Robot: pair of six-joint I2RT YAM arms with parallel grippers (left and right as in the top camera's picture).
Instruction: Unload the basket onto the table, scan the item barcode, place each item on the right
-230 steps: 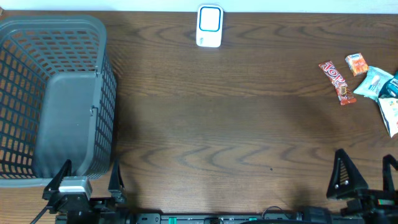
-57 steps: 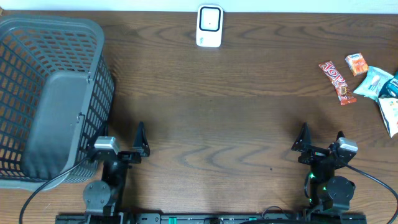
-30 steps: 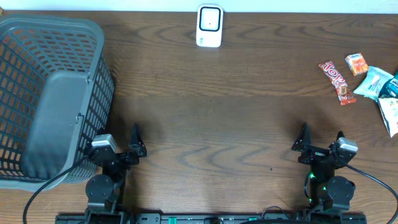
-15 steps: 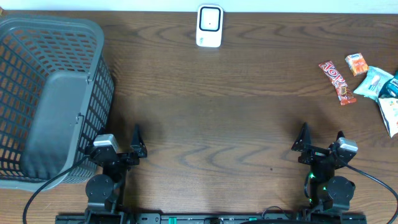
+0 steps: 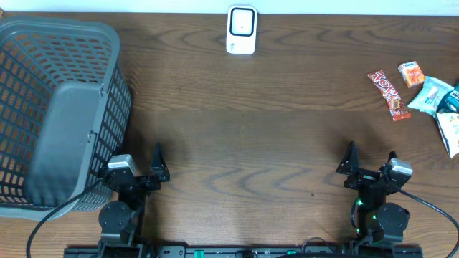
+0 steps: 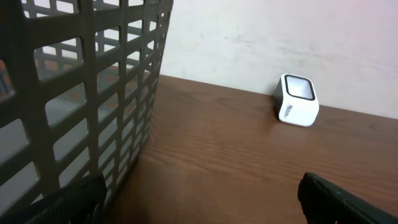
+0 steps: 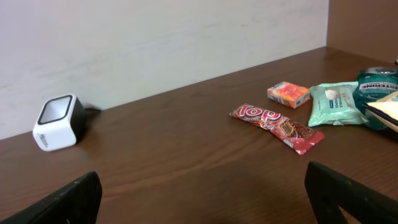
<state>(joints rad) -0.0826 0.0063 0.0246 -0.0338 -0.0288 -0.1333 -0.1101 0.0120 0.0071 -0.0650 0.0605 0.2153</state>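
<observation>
The white barcode scanner [image 5: 242,30] stands at the table's far edge, window up; it also shows in the left wrist view [image 6: 297,100] and the right wrist view [image 7: 58,122]. Snack items lie far right: a red candy bar [image 5: 388,94] [image 7: 277,127], a small orange pack [image 5: 411,74] [image 7: 288,94] and a teal wipes pack [image 5: 432,94] [image 7: 334,104]. My left gripper [image 5: 140,163] [image 6: 202,202] is open and empty near the front edge, beside the basket. My right gripper [image 5: 370,156] [image 7: 202,199] is open and empty, well short of the items.
A large grey plastic basket [image 5: 57,107] fills the left side; its lattice wall [image 6: 81,93] is close against my left gripper's left finger. More packets [image 5: 450,122] lie at the right table edge. A pale wall rises behind the table.
Both arms came up from the front edge onto the table several seconds ago. The left gripper then drew slightly back towards the basket. Over the last second nothing has visibly moved.
</observation>
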